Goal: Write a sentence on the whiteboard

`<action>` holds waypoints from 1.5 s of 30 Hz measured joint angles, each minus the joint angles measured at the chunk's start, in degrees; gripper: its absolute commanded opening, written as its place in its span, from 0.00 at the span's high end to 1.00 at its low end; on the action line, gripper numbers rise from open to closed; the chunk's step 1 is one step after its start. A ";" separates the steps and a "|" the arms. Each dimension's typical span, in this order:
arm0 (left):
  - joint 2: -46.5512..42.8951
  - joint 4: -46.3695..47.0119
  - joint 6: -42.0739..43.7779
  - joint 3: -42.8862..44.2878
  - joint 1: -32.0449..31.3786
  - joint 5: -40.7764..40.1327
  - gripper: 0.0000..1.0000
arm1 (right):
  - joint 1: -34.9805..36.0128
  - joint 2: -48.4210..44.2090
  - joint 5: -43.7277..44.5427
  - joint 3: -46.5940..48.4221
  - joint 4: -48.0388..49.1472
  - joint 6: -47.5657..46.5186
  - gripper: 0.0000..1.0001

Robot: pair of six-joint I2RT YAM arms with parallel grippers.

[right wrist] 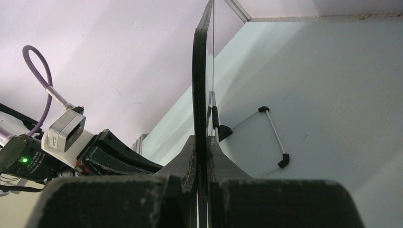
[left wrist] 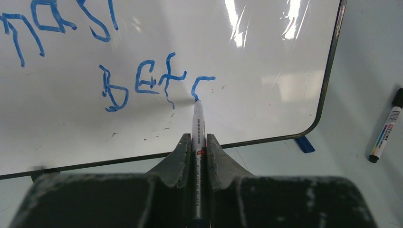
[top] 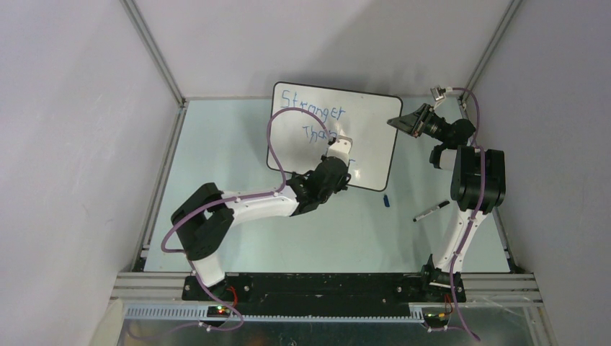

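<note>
Pinched shut in the left gripper point(left wrist: 196, 142): one marker point(left wrist: 197, 118), tip touching the whiteboard point(left wrist: 266, 57) at the foot of a half-made letter after "Bet". Keep pressure light and even, stroke slowly, and fit the rest of the sentence point(left wrist: 138, 78) above the lower rim. Farther out, clamped edge-on in the closed right gripper point(right wrist: 202, 149): the same whiteboard, propped mid-table. Hold it rigid. Counted: two markers, including one spare marker point(left wrist: 386, 130) lying near the board; one blue cap point(left wrist: 304, 144); three written lines.
</note>
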 measured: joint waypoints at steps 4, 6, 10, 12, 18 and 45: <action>0.00 0.00 0.00 0.00 0.00 0.07 1.00 | 0.00 0.00 0.00 0.00 0.00 0.00 1.00; 0.00 -0.04 0.00 0.00 0.00 0.39 1.00 | 0.00 -0.02 0.00 0.00 0.00 0.00 1.00; 0.00 -0.15 0.02 0.00 -0.02 1.01 1.00 | 0.00 -0.02 0.00 0.00 0.00 0.00 1.00; 0.00 -0.17 0.04 0.02 -0.02 1.11 1.00 | 0.00 -0.02 0.00 0.00 0.00 0.00 1.00; 0.00 -0.48 0.44 0.44 -0.02 1.36 1.00 | 0.00 -0.02 0.02 0.00 0.00 0.02 1.00; 0.13 -1.09 0.63 2.47 -0.02 1.60 1.00 | -0.07 -0.02 0.00 0.00 0.00 0.22 1.00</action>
